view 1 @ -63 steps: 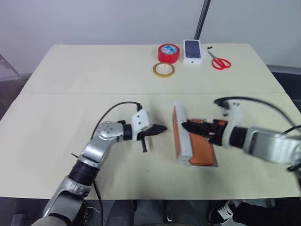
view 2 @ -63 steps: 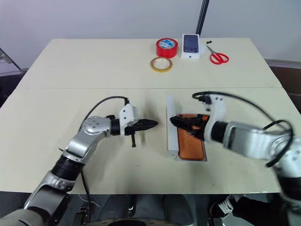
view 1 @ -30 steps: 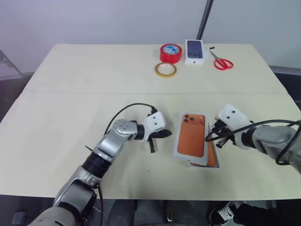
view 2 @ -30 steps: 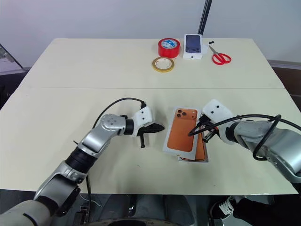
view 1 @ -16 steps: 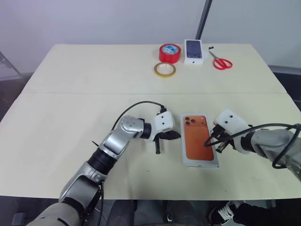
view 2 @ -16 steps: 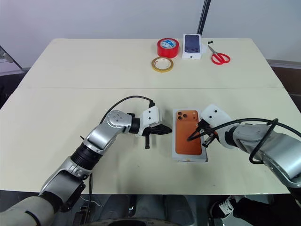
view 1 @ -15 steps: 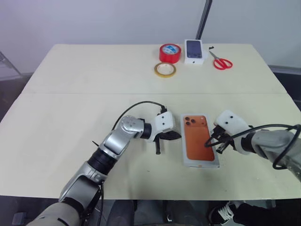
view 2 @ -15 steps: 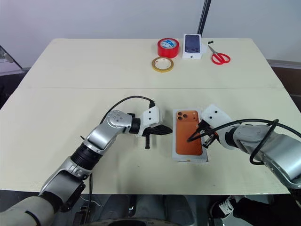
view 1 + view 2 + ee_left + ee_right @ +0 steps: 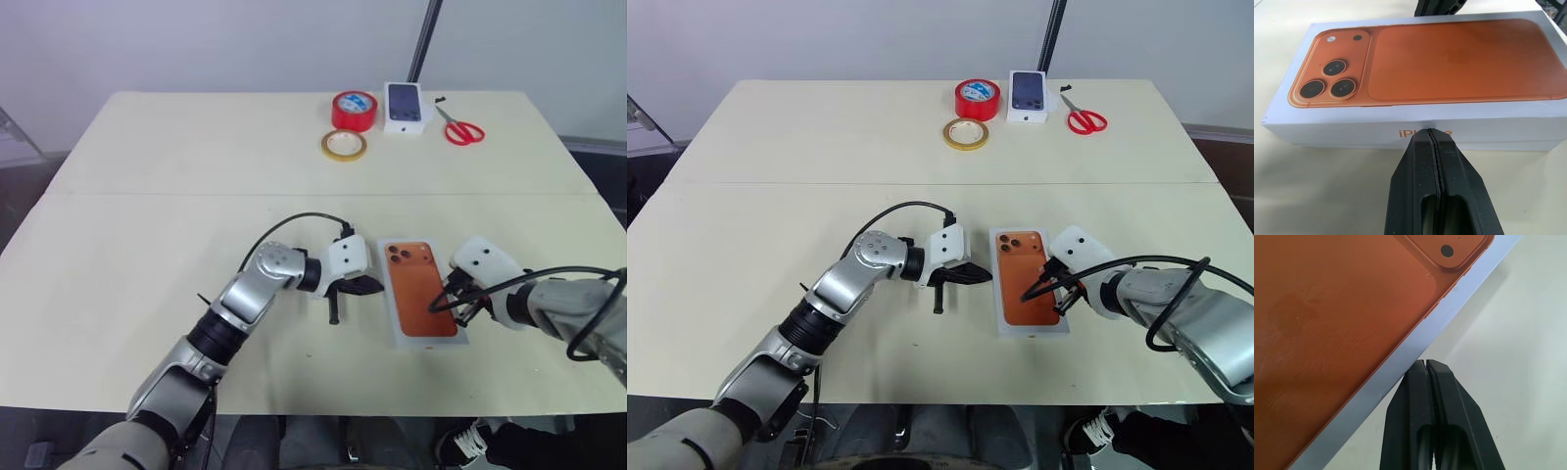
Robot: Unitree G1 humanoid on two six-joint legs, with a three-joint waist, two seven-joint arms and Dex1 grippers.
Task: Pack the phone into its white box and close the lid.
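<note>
Orange lettering runs along the side wall of the lid [image 9: 1415, 128]; the opening "iPh" and a closing "e" can be read, the middle letters hidden behind the left gripper [image 9: 1434, 138]. No other writing is readable on the table

The lid [image 9: 423, 290] with the orange phone print covers the white box completely, so whatever's inside it is hidden. The lettering on the lid's side wall is half blocked by the left gripper [image 9: 1433, 134]. Far behind the lid, the print on the small white box [image 9: 406, 106] is too small to read.
</note>
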